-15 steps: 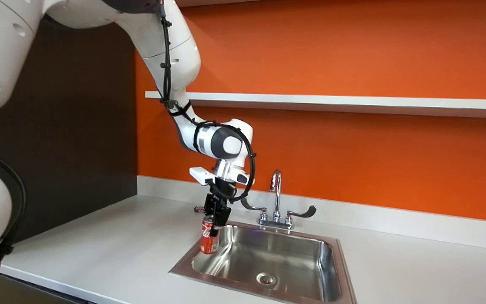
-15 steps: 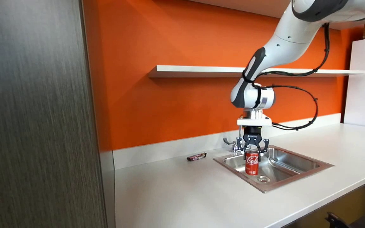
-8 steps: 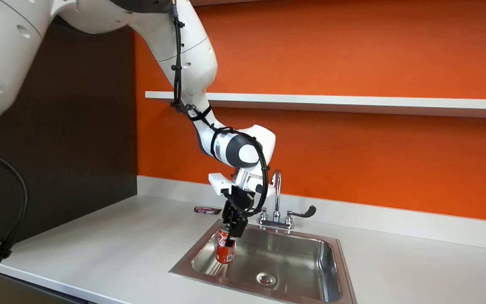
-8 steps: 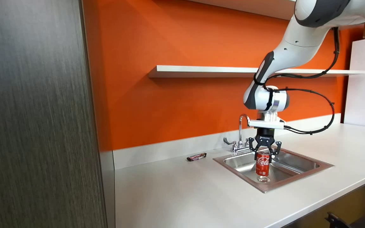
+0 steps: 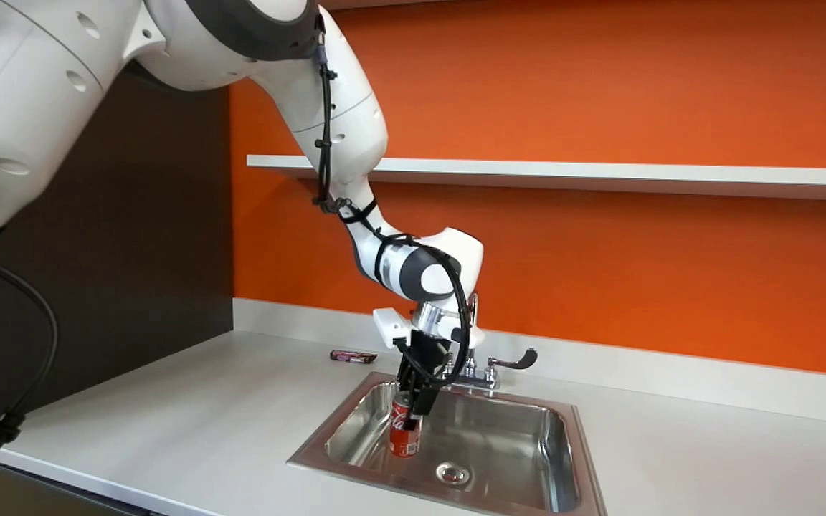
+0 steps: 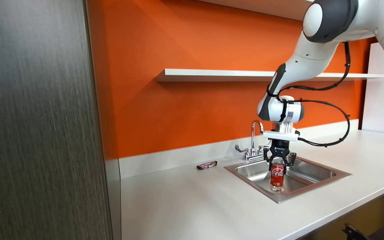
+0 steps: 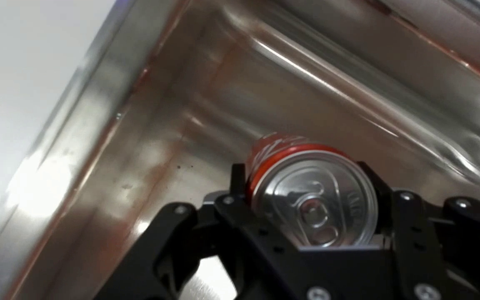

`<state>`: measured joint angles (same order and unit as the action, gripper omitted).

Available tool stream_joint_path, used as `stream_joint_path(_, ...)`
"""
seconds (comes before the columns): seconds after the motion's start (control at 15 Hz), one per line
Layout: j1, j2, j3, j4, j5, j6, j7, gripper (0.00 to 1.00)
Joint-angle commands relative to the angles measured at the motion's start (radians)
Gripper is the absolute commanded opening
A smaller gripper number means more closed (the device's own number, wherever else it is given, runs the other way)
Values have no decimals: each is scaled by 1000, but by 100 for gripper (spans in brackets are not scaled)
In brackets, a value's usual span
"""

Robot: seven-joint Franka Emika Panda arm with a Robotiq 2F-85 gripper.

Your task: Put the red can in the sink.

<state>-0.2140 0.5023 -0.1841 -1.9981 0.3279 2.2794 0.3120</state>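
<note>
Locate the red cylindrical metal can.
In an exterior view, the red can appears left of the round metal drain, within the outline of the rectangular stainless-steel sink, clasped by the black gripper.

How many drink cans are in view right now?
1: the red can, held in the gripper, within the outline of the sink in both exterior views. Another could be hidden behind the arm.

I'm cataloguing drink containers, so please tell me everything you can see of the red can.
The red can is a metallic-looking cylinder with white script lettering on its side and a silvery lid bearing a pull tab. It is roughly upright, in or over the sink, clasped near the top by the pincer on two opposite sides. Whether it touches the sink's bottom, the pictures do not settle.
</note>
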Motion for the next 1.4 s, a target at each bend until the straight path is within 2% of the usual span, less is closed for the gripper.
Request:
stream_joint_path(0.0,-16,58,12,79,20,2,-4,38)
stream_joint_path(0.73,-15,215,25,218,14,19,4,38)
stream_joint_path(1.33,-12,263,33,259,12,19,7,38)
